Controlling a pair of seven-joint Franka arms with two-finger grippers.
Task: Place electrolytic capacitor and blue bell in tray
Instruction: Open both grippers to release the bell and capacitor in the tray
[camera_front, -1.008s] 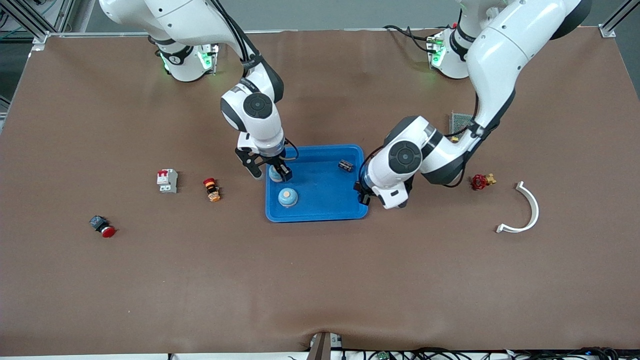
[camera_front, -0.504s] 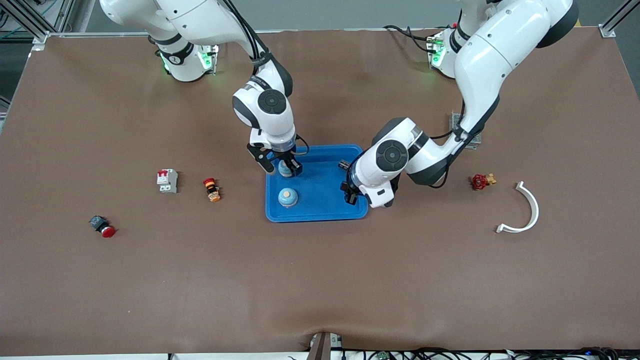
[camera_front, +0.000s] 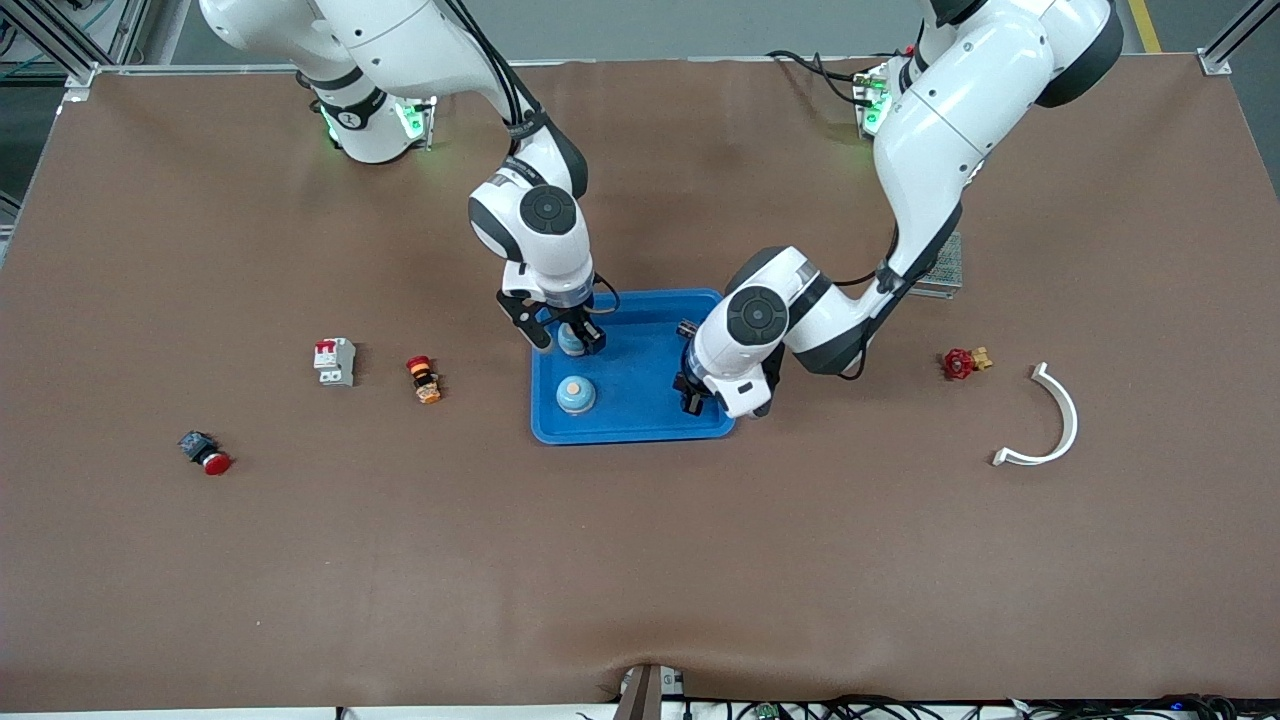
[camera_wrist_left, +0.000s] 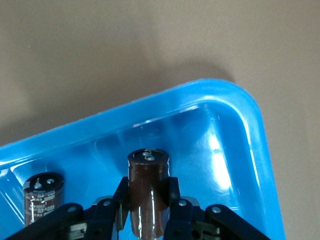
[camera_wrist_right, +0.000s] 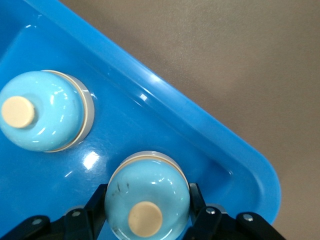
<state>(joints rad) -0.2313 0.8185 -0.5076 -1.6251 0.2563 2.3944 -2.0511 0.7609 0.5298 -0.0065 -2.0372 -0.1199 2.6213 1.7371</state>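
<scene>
Progress: both parts held low over the tray, neither released; letting go remains
Left gripper: clamped on an electrolytic capacitor, over the tray
Right gripper: clamped on a blue bell, over the tray
Count: two capacitors, the second capacitor lying in the tray; two bells, the second bell resting there too

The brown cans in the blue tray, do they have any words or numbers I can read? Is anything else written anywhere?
Held capacitor, in the left end effector: no print shows.
Second capacitor, lying in the tray: pale print on its sleeve, too blurred to read.
Right arm's base: a small round mark, too small to read.
Blue bells: no writing.
</scene>
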